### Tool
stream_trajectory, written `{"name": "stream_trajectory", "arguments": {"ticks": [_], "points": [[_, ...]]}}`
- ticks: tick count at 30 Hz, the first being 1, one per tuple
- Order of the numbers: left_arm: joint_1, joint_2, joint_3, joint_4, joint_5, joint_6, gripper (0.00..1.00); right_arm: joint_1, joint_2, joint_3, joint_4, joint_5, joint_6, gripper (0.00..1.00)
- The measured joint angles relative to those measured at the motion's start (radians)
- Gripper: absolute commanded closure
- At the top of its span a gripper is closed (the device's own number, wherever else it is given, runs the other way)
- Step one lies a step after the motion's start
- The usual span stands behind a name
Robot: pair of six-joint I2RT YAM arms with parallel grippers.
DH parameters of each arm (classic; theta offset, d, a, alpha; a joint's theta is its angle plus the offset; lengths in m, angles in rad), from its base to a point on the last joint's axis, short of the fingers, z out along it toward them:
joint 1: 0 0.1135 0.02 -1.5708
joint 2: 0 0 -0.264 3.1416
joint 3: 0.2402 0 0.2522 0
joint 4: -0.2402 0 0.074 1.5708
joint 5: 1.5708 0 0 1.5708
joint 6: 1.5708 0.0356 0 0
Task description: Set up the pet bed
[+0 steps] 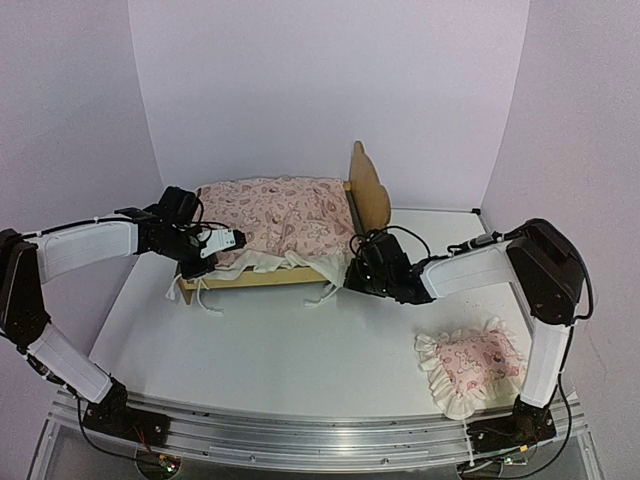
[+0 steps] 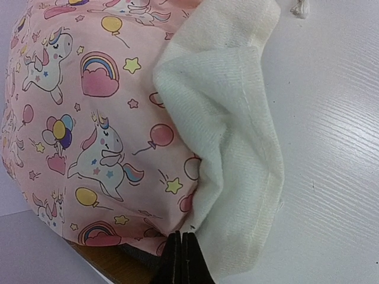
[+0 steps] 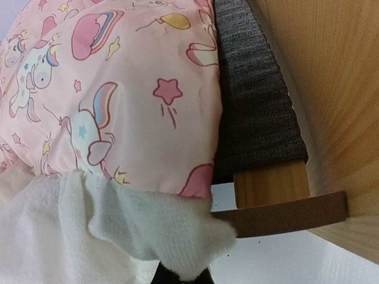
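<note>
A: Pet bed (image 1: 270, 280) sits at the back middle of the surface (image 1: 300, 350), headboard (image 1: 372, 188) to the right, cushion (image 1: 280, 215) lying on it. Left end effector (image 1: 228, 240) is at the foot-end near corner, right end effector (image 1: 353, 260) at the head-end near corner. Both are pressed together at the white ruffle (image 2: 231, 130).
B: Cloth caught?
A: Can't tell. Left tips meet right at the hem; right tips are half hidden under a ruffle corner.
B: Risks then. If only one has cloth, a pull skews the cushion and bunches it against the headboard. If both hold and tug hard, the light frame may slide or tip.
A: Thin ruffle could also slip out mid-pull. Pillow (image 1: 472, 362) lies well apart, front right, so no clash there.
</note>
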Motion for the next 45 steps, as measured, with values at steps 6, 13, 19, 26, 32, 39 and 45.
{"name": "stream_trajectory", "arguments": {"ticks": [6, 13, 19, 26, 32, 39, 45], "points": [[-0.001, -0.002, -0.024, 0.0, 0.004, 0.032, 0.6, 0.0, -0.002, -0.015, 0.006, 0.005, -0.014, 1.0], [-0.022, -0.001, -0.09, 0.069, -0.005, 0.12, 0.5, -0.002, -0.059, -0.027, -0.027, -0.001, -0.056, 1.0], [-0.03, -0.001, -0.143, 0.126, -0.009, 0.191, 0.43, -0.009, -0.082, -0.027, -0.03, -0.006, -0.081, 1.0], [-0.035, -0.013, -0.203, 0.194, -0.034, 0.267, 0.65, -0.017, -0.082, -0.027, -0.048, -0.03, -0.095, 1.0], [-0.035, -0.035, -0.206, 0.244, -0.063, 0.27, 1.0, -0.024, -0.088, -0.027, -0.078, -0.035, -0.112, 1.0], [-0.03, -0.05, -0.193, 0.2, -0.07, 0.218, 1.0, -0.041, -0.115, -0.029, -0.105, -0.042, -0.139, 1.0], [0.003, -0.095, -0.19, 0.134, -0.069, 0.188, 1.0, -0.054, -0.119, -0.029, -0.12, -0.048, -0.168, 1.0]]}}
